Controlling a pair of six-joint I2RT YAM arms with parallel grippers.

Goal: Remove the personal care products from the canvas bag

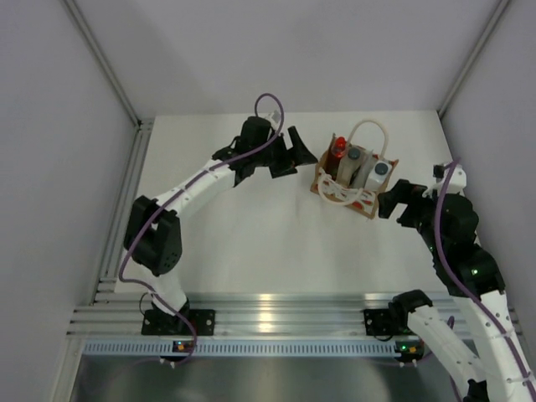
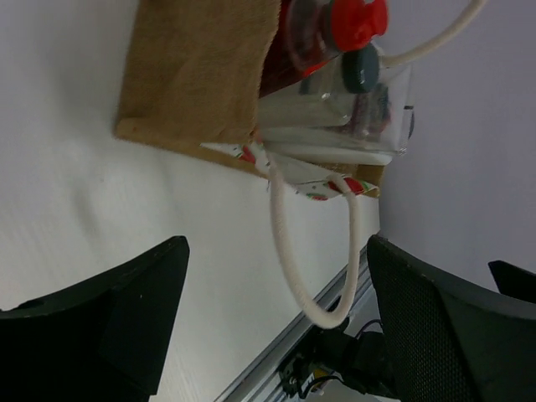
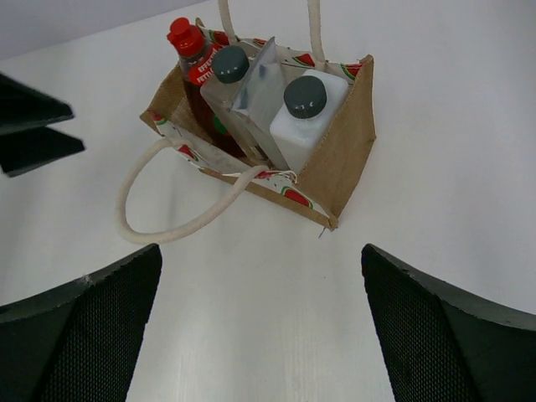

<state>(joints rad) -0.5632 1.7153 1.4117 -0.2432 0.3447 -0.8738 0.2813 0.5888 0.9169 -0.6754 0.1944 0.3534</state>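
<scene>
The canvas bag [image 1: 358, 194] stands upright on the white table at the back right, with its rope handles loose. It holds the red bottle [image 3: 188, 46], two whitish bottles with dark grey caps [image 3: 306, 109] [image 3: 228, 71] and the slim grey one [image 3: 261, 88] between them. My left gripper [image 1: 300, 155] is open and empty just left of the bag, apart from it. In the left wrist view the bag's tan side [image 2: 197, 75] and one handle loop [image 2: 285, 243] lie ahead of the open jaws. My right gripper [image 1: 387, 201] is open and empty just right of the bag [image 3: 343, 159].
Grey enclosure walls stand on the left, back and right. An aluminium rail [image 1: 268, 318] runs along the near edge and another [image 1: 126, 209] along the left side. A rope handle [image 3: 159, 234] lies on the table in front of the bag.
</scene>
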